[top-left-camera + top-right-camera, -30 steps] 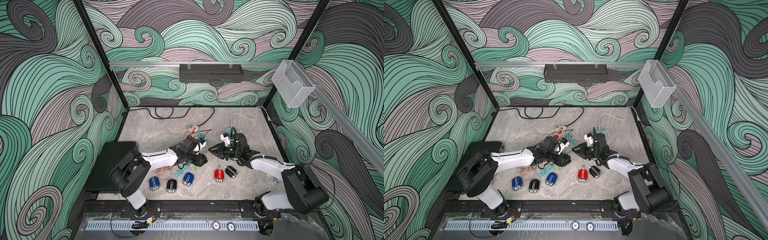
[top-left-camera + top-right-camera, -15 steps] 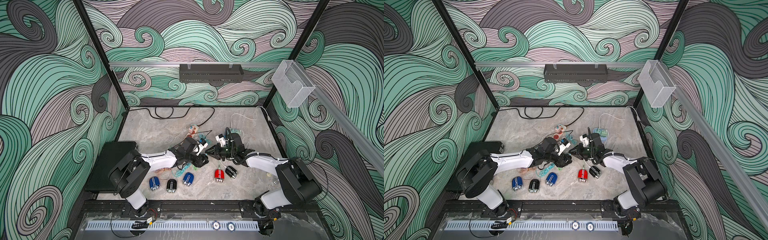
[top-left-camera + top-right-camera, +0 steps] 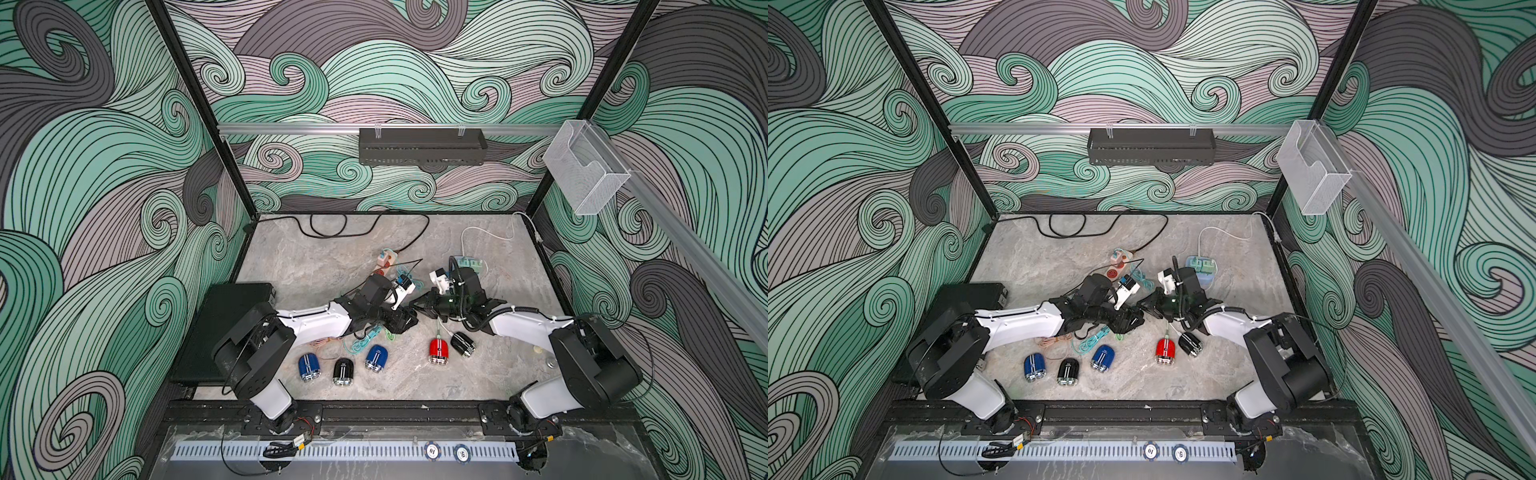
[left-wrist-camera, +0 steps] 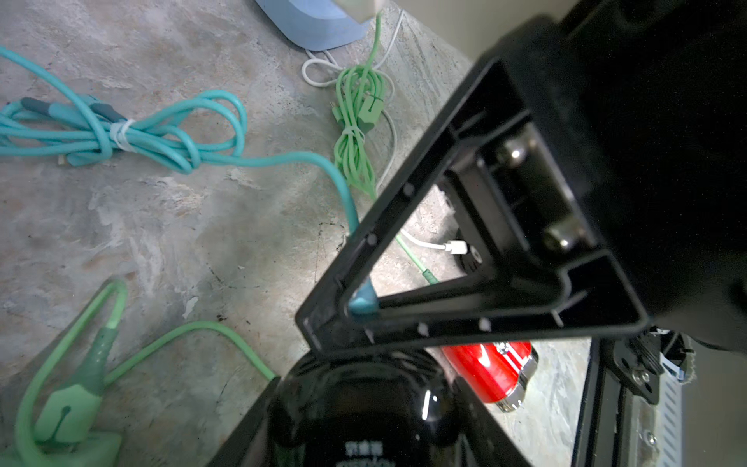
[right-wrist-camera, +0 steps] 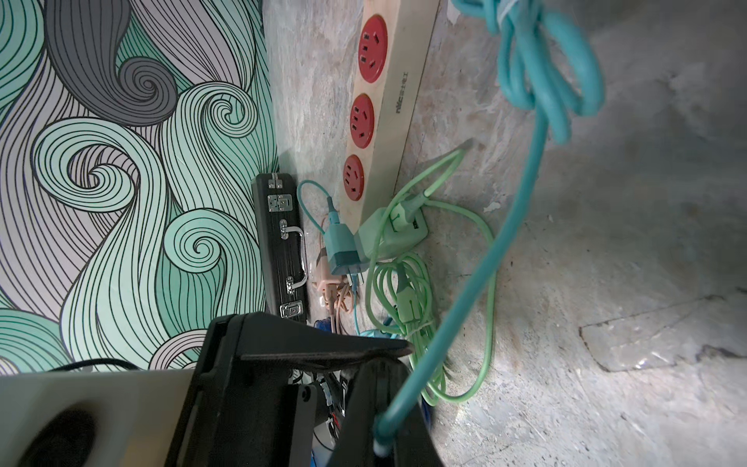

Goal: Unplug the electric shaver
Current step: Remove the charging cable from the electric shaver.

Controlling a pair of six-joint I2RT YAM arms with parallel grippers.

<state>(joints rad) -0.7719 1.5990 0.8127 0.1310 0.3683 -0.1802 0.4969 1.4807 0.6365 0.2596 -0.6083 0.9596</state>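
Note:
A glossy black electric shaver (image 4: 364, 408) sits between the fingers of my left gripper (image 4: 368, 382), which is shut on it. My right gripper (image 5: 394, 356) is shut on the plug end (image 4: 364, 303) of a teal cable (image 5: 505, 242), right at the shaver's end. Whether the plug is still in the shaver's socket is hidden. In both top views the left gripper (image 3: 405, 322) (image 3: 1133, 322) and right gripper (image 3: 415, 309) (image 3: 1144, 306) meet tip to tip at mid-table.
A red shaver (image 3: 438, 351) and a black one (image 3: 462, 344) lie below the right gripper. Two blue shavers (image 3: 308, 368) (image 3: 377, 357) and a black one (image 3: 343, 371) lie front left. Pink power strip (image 5: 384, 101), green cables (image 4: 355, 121), black case (image 3: 224, 328) at left.
My right gripper has moved left to the left gripper and shut on the teal plug. The left arm has held still with the shaver.

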